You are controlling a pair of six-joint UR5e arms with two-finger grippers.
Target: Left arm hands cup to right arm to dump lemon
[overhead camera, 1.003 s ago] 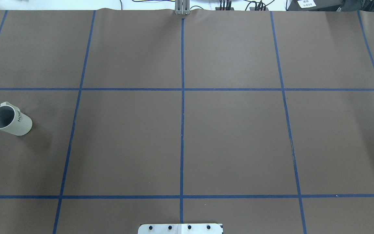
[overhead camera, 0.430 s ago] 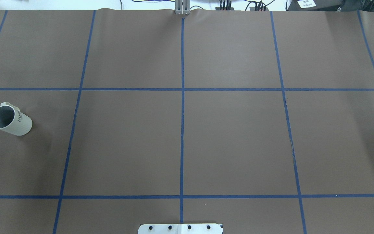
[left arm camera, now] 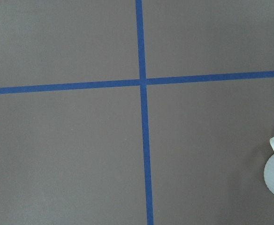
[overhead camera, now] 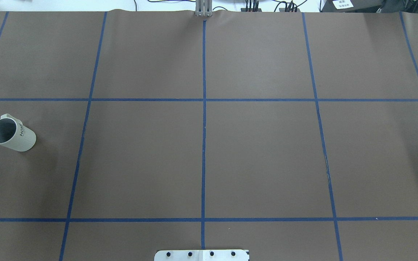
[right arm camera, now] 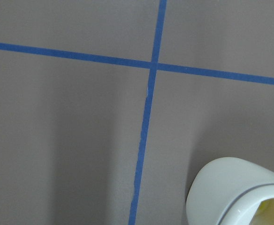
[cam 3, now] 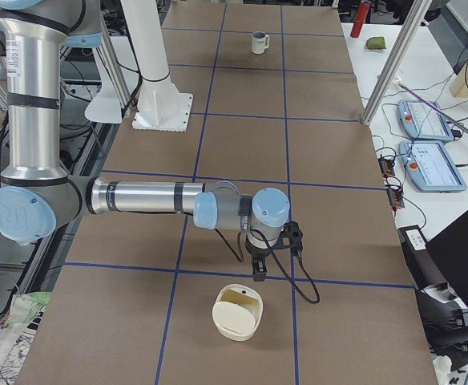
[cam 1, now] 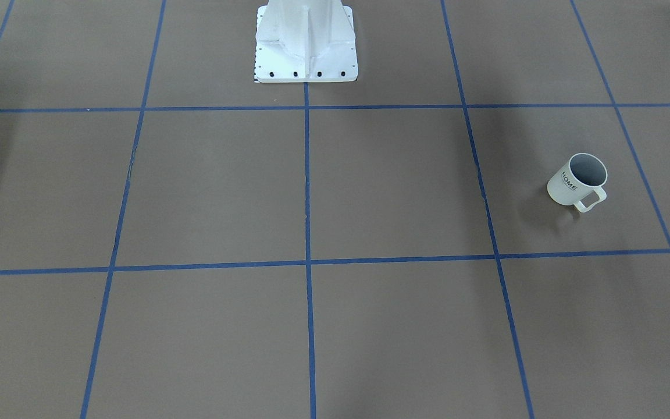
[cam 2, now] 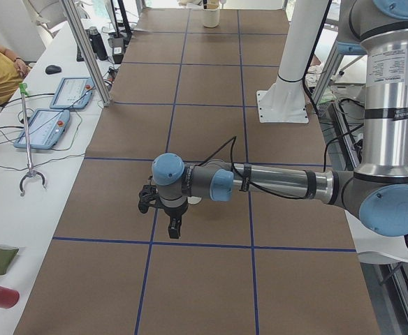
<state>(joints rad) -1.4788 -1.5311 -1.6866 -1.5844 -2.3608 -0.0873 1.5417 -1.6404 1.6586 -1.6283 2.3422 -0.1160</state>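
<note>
The silver-grey tubular left arm (cam 2: 281, 183) has round light-blue joint caps and a thin black cable looping off its wrist; its small left gripper (cam 2: 174, 229) is black. The silver-grey right arm (cam 3: 138, 196) looks alike, with a printed label band on its upright tube. The white flared pedestal (cam 1: 306, 41) carries a row of four dark screws along its foot plate.

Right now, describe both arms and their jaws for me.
The left arm is a silver tube with grey joints, pale-blue round caps, a thin black cable looping at the wrist and small black jaws. The right arm matches: silver tubes, pale-blue caps, looping black cable, black jaws.
</note>
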